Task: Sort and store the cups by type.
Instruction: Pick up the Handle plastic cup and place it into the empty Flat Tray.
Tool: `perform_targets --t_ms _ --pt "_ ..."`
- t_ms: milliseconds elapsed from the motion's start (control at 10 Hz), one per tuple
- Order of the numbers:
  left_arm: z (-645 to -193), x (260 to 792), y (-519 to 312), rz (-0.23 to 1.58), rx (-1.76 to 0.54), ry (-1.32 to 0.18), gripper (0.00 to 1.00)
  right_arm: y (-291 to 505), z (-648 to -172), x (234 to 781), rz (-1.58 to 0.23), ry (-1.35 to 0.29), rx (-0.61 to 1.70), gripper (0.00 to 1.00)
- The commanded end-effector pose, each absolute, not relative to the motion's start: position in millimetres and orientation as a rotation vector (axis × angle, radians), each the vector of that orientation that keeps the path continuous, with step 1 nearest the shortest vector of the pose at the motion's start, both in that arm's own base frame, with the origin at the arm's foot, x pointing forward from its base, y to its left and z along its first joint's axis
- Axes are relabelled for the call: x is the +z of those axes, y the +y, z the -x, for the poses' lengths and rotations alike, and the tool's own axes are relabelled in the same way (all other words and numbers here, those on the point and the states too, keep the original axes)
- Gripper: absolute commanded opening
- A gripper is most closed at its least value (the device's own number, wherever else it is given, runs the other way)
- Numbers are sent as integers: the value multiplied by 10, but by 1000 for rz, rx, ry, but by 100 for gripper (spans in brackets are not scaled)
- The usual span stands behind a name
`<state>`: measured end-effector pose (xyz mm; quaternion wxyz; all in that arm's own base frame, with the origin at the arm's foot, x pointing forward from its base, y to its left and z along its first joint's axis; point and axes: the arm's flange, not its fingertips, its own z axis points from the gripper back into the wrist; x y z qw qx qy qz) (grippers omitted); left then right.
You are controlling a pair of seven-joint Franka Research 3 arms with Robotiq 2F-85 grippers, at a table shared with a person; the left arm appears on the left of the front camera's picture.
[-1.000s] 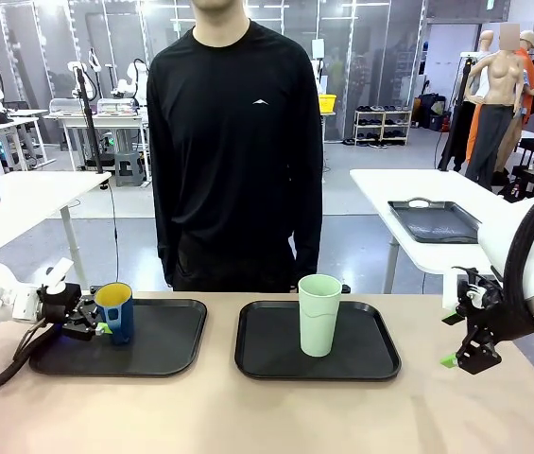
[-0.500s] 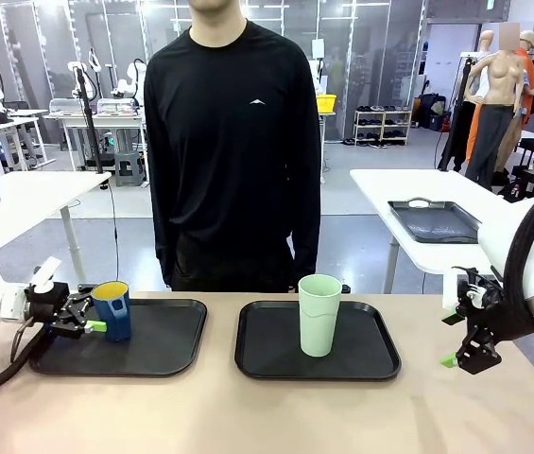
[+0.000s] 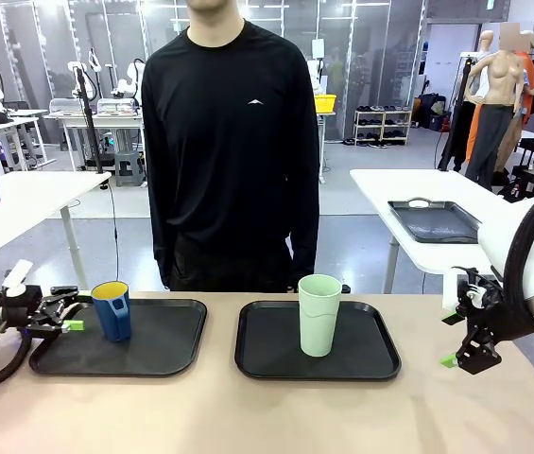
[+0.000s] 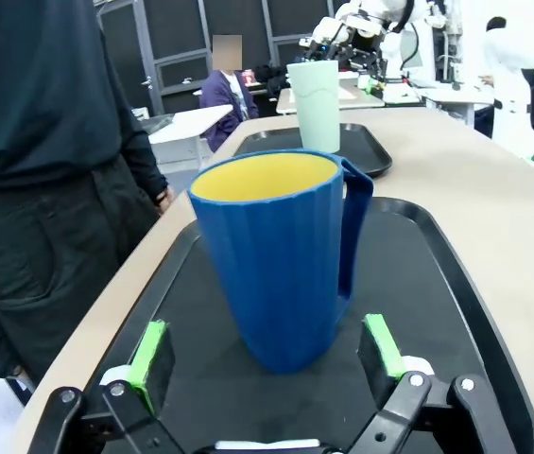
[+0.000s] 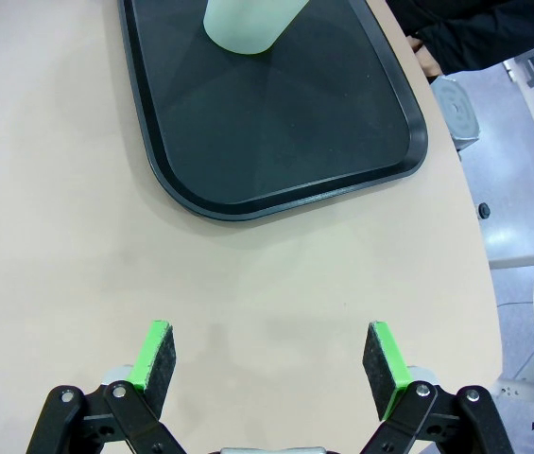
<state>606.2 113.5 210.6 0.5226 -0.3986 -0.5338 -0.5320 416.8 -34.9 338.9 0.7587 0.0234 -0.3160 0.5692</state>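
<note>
Upright, ribbed blue mug (image 4: 281, 265) on smooth black tray (image 4: 437, 284).

The tan table (image 3: 248, 416) carries two black trays (image 3: 167, 345) (image 3: 370, 355), set side by side.

L gripper (image 3: 66, 317) is backing away from the mug (image 3: 112, 310), sliding toward the tray's (image 3: 167, 355) left edge w/ jaws wide apart; pads no longer flanking the mug, now just short of it. Mug is standing free on the tray, approx. same spot.
</note>
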Motion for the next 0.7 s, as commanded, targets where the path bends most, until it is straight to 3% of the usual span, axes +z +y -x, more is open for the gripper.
perform_targets --t_ms 0,300,400,600 --pt "-5807 2136 1153 946 -1259 -1367 100 -342 -4174 3379 -40 -692 1229 100" --pt "-5755 2134 1189 994 -1254 -1367 100 -342 -4174 3379 -40 -692 1229 100" --pt "-5987 2189 1256 969 -1247 -1316 100 -342 -4174 3379 -40 -692 1229 100" --pt "-5987 2189 1256 969 -1247 -1316 100 -342 -4174 3379 -40 -692 1229 100"
